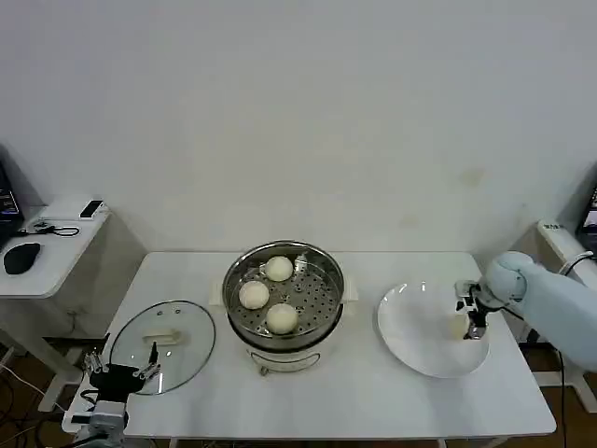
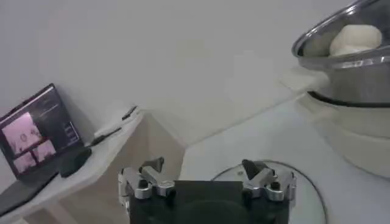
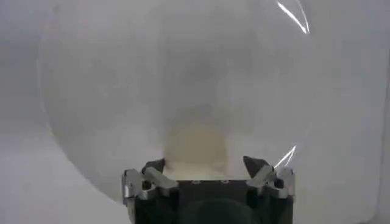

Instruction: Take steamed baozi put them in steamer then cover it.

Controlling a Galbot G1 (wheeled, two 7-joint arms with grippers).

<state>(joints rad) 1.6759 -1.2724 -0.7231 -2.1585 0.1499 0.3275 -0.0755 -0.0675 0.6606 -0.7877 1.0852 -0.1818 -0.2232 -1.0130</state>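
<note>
Fingers of the right gripper point(image 3: 205, 171) stand apart around the last baozi point(image 3: 196, 146) on the white plate point(image 1: 410, 345). Three baozi point(image 1: 255, 295) sit in the steamer point(image 1: 283, 297) mid-counter point(image 1: 373, 401). The left gripper point(image 1: 119, 367), fingers apart, hangs over the cover point(image 1: 163, 345).

White table point(image 1: 373, 401) as landmark. White round plate point(image 1: 410, 350) on its right half. Left of table: lower side desk point(image 1: 56, 252) carrying black mouse point(image 1: 20, 257), small dark device point(image 1: 90, 209), and laptop point(image 2: 39, 131), screen lit.
</note>
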